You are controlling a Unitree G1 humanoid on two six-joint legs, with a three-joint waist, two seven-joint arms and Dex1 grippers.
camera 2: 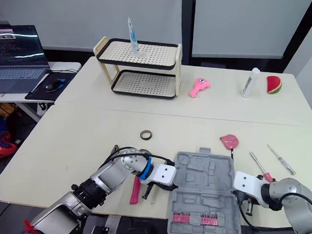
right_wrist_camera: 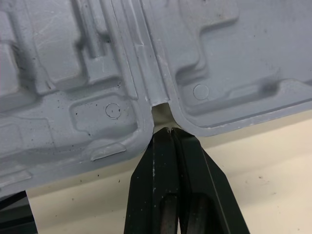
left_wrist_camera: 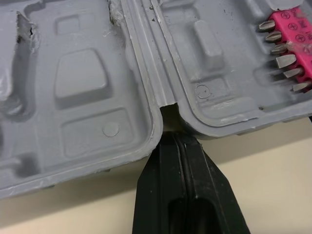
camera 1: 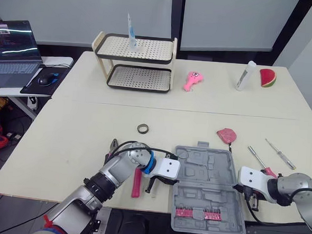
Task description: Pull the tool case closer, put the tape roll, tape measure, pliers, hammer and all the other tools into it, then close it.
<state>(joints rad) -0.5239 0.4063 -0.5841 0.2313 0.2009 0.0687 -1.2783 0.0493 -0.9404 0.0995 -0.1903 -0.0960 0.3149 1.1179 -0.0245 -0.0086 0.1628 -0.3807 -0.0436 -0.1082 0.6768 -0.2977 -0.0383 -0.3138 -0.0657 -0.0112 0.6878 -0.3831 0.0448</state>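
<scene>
Head view: the grey tool case (camera 1: pixel 208 176) is lying open and flat at the near edge of the surface (camera 1: pixel 81 128), with a pink bit strip (camera 1: pixel 198 213) sitting in its near half. My left jaws are resting against the case's left side and my right jaws against its right side, each at the seam between the two halves. The red-handled hammer is lying just beside my left forearm, outside the case. The tape roll (camera 1: pixel 142 128) is lying apart from the case, farther out on the surface. The pink tape measure (camera 1: pixel 226 135) is sitting near the case's far right corner, and two screwdrivers (camera 1: pixel 259 159) are lying to the right of the case. Left wrist view: my two black fingers (left_wrist_camera: pixel 161 195) are pressing together, so the left jaws are closed with nothing between them, their tip meeting the hinge notch (left_wrist_camera: pixel 168 108). Right wrist view: the fingers (right_wrist_camera: pixel 153 185) here are likewise pressing flat against each other, so the right jaws are closed and empty, their tip sitting at the notch (right_wrist_camera: pixel 161 108) on the case's opposite side.
</scene>
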